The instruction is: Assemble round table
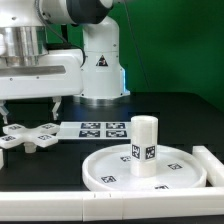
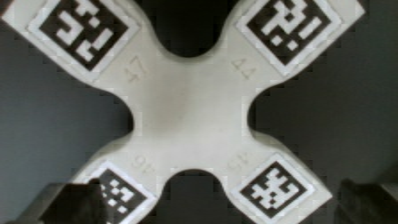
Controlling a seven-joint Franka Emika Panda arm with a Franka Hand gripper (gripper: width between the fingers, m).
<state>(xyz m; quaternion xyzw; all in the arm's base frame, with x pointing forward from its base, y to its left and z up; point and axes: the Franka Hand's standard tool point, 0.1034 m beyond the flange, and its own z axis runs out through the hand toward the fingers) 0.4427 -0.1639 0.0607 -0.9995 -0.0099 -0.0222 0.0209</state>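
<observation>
Exterior view: marker board (image 1: pixel 100 128) just beside cross-shaped foot (image 1: pixel 27 135).

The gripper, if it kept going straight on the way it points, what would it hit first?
Most likely the cross-shaped foot: the open gripper hangs over it, and the wrist view shows its centre dead ahead.

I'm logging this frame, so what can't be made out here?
- White cross-shaped plastic foot: exterior view's left edge crops it; wrist view's edges crop its arm ends.
- Short white cylinder post on the large rimmed round disc: exterior view too small to show fastening.
- Gripper: fingertips blurred, cropped at the wrist view's edge.
</observation>
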